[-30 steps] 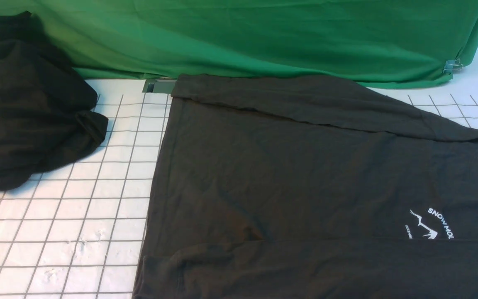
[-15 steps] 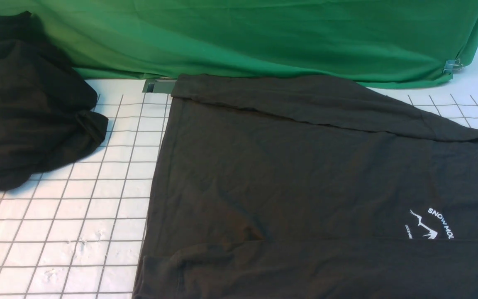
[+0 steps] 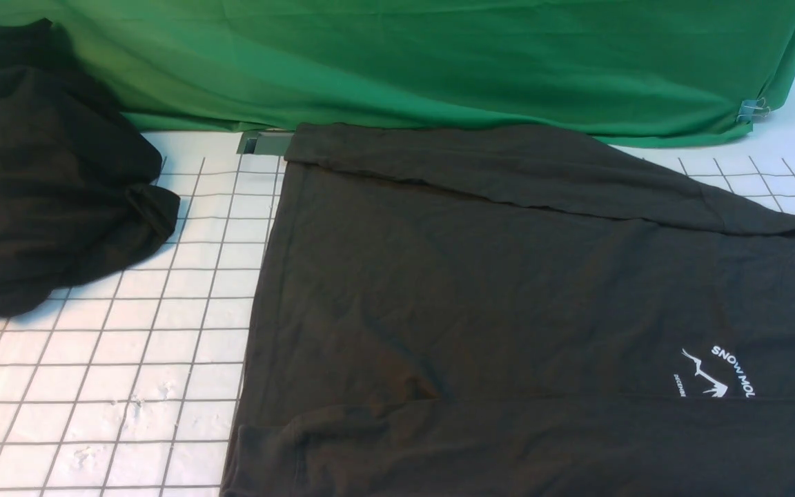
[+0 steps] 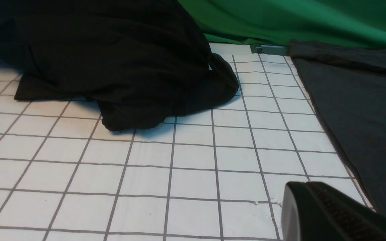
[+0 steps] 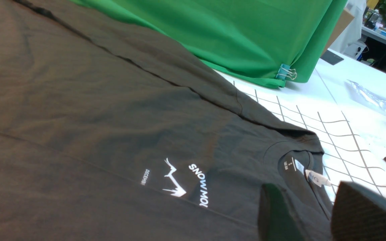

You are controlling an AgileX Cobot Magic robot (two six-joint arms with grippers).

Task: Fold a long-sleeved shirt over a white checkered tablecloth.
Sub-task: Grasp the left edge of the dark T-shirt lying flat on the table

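Currently, left pincer (image 4: 308, 204) closed, low beside shirt (image 3: 494, 297); right pincer (image 5: 300, 214) parted, above shirt.

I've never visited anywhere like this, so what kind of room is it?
Possibly a robotics lab or workshop: a gridded white cloth, a green drape held by a binder clip, and a cluttered desk beyond.

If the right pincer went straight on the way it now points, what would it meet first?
Probably the green drape; the right pincer seems aimed there, though its height above the cloth is unclear.
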